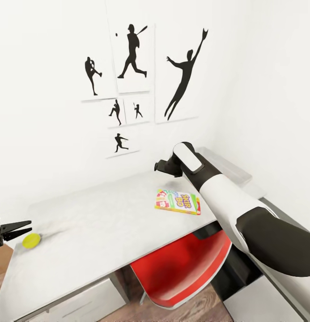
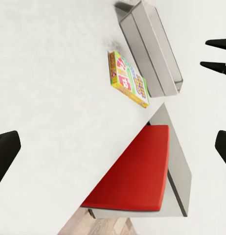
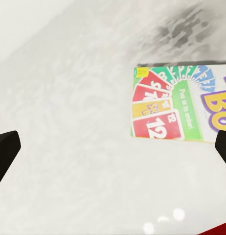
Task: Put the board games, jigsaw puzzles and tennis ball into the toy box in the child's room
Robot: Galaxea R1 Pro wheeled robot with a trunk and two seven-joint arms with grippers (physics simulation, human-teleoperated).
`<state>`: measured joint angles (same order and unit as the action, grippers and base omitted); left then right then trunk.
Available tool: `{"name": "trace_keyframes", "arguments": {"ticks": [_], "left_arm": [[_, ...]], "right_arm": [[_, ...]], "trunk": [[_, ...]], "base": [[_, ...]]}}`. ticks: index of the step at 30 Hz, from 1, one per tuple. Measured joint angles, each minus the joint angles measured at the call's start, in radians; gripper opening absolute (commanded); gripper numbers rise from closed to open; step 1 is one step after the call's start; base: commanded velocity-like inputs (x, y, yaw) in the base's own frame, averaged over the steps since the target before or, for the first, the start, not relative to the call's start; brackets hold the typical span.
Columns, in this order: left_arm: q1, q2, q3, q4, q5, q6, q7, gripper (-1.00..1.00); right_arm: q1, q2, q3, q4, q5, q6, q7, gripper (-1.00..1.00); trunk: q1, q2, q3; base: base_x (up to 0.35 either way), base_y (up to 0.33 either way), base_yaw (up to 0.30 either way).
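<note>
Grey-topped table (image 1: 96, 210) is carrying the board game (image 1: 178, 201) right of centre and the tennis ball (image 1: 31, 240) at far left, while the right gripper (image 1: 160, 166), jaws apparently wide, is hovering above the game, probably positioning to grasp it.

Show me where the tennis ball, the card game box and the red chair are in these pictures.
tennis ball (image 1: 31, 240), head view, middle of the ball.
card game box (image 1: 178, 201), head view, centre of the printed lid.
red chair (image 1: 181, 268), head view, middle of the red shell.

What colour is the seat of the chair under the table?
Red; the chair shows best in the left wrist view.
</note>
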<state>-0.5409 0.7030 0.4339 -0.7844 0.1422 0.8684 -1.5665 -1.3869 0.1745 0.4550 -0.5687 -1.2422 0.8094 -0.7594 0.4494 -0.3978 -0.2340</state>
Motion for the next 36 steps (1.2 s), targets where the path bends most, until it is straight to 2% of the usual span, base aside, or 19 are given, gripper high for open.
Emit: {"name": "trace_keyframes", "arguments": {"ticks": [9,23,36], "left_arm": [[0.001,0.001,0.0,0.019,0.02,0.0,0.0,1.0],[0.002,0.002,0.0,0.024,0.027,0.0,0.0,1.0],[0.001,0.002,0.001,0.025,0.027,0.0,0.0,1.0]], "right_arm": [[0.0,0.0,-0.001,0.0,0.0,0.0,-0.001,1.0],[0.0,0.0,0.0,-0.001,0.0,-0.001,-0.002,1.0],[0.0,0.0,-0.001,-0.001,0.0,-0.025,-0.002,1.0]], "trunk": [[0.0,0.0,-0.015],[0.0,0.0,-0.027],[0.0,0.0,-0.042]], "base": [[0.058,0.025,-0.008],[0.071,0.055,-0.03],[0.003,0.022,-0.124]]}}
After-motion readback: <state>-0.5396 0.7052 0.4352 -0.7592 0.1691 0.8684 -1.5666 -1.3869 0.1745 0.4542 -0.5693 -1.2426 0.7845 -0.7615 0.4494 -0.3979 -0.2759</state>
